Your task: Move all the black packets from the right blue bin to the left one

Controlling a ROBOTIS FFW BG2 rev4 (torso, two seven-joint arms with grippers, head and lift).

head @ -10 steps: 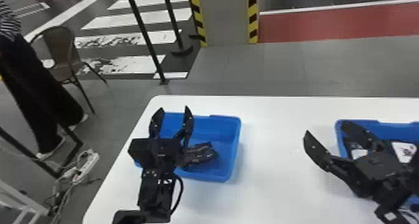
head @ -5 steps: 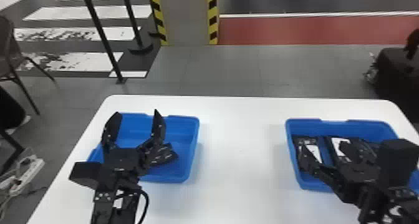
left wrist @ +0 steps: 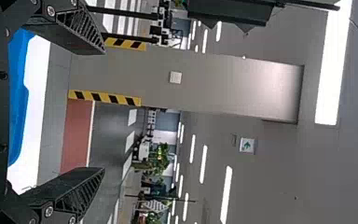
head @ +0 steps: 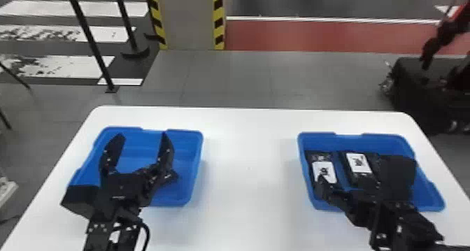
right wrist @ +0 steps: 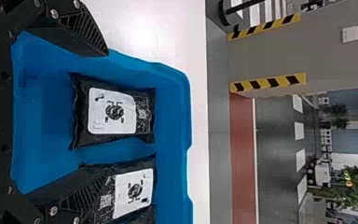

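left gripper (head: pixel 142 136) wide open over left blue bin (head: pixel 197 152), right gripper (head: pixel 362 206) low over right bin (head: pixel 381 142), also open, black packets (head: pixel 362 180) inside, one label (head: pixel 326 168) finger-blocked in head view, clear in right wrist view

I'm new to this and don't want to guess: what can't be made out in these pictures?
- How many black packets fill the right bin: the right arm covers part, head view; the bottom edge cuts it off, right wrist view.
- What the dark patch in the left bin is: partly behind the left end effector, head view.
- Finest label print: too small, right wrist view.
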